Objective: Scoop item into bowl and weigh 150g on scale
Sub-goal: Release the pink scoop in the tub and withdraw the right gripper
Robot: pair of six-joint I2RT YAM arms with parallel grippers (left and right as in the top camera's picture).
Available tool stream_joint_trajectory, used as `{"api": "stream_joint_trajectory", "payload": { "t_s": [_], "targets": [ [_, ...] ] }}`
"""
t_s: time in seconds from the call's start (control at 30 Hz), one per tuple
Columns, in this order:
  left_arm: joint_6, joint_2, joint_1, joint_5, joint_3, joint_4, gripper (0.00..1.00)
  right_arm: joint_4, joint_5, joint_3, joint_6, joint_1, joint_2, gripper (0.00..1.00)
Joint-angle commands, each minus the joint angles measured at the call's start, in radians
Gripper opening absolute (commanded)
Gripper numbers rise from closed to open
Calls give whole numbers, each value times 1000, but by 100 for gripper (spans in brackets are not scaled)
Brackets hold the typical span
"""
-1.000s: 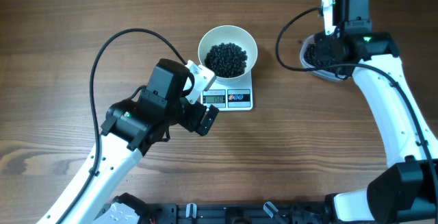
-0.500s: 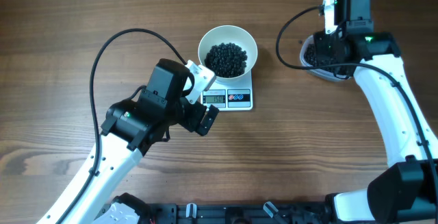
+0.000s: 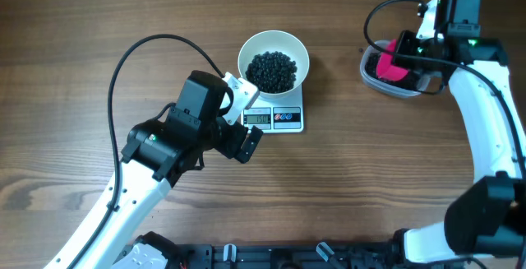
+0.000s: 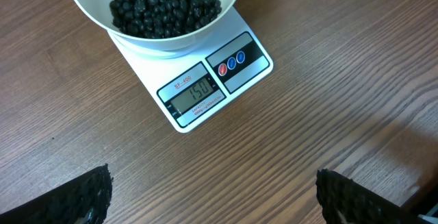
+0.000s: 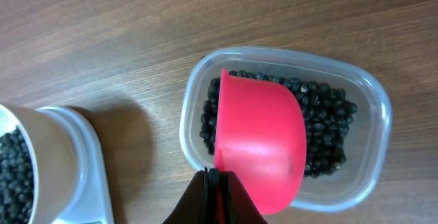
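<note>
Overhead: bowl [image 3: 302, 48] of beans [image 3: 272, 70] sits on scale [image 3: 275, 119], mid-table. Right gripper [image 3: 417, 55], shut, holds pink scoop [image 3: 389, 65] over tub [image 3: 374, 82].

Left wrist: left gripper [image 4: 215, 200] spread wide, empty, near scale front. Display reads 150 (legible).

Right wrist: jaws pinched on scoop handle, above the tub's beans.

Judgement: target looks met. Next move is setting the scoop down and adding nothing more.

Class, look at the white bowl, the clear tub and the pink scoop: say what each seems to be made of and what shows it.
The bowl is probably glazed ceramic, possibly melamine: its wall is smooth, opaque white and glossy. The tub looks like clear plastic: the beans show through its thin, rounded wall. The scoop is likely moulded plastic: uniform bright pink with a soft sheen.
</note>
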Motion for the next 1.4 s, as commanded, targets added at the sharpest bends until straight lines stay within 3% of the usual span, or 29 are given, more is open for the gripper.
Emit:
{"api": "stream_joint_trajectory", "payload": {
  "t_s": [0.0, 0.1, 0.13, 0.17, 0.2, 0.3, 0.47, 0.53, 0.7, 0.77, 0.9, 1.03, 1.37],
  "targets": [
    [16, -13, 8, 15, 9, 3, 100, 31, 2, 2, 16, 2, 46, 4],
    [16, -13, 8, 15, 9, 3, 100, 27, 2, 2, 14, 2, 53, 4],
    [16, -13, 8, 15, 9, 3, 100, 26, 2, 2, 14, 2, 53, 14],
    [16, -13, 8, 15, 9, 3, 100, 21, 2, 2, 14, 2, 53, 33],
    [16, -13, 8, 15, 9, 3, 100, 11, 2, 2, 14, 2, 53, 59],
    [16, -13, 8, 15, 9, 3, 100, -17, 3, 6, 16, -6, 40, 61],
    [16, -13, 8, 15, 9, 3, 100, -95, 6, 12, 8, -50, -54, 76],
    [16, -13, 8, 15, 9, 3, 100, -163, 44, 13, 6, -60, -124, 100],
    [16, -13, 8, 15, 9, 3, 100, -308, 113, 13, -44, -60, -210, 100],
    [16, -13, 8, 15, 9, 3, 100, -311, -10, 13, -75, -59, -257, 99],
    [16, -13, 8, 15, 9, 3, 100, -283, -520, 13, -535, 3, -303, 100],
    [16, -13, 8, 15, 9, 3, 100, -283, -585, 12, -719, 118, -300, 100],
    [16, -13, 8, 15, 9, 3, 100, -277, -446, 12, -723, 145, -298, 100]
  ]
}}
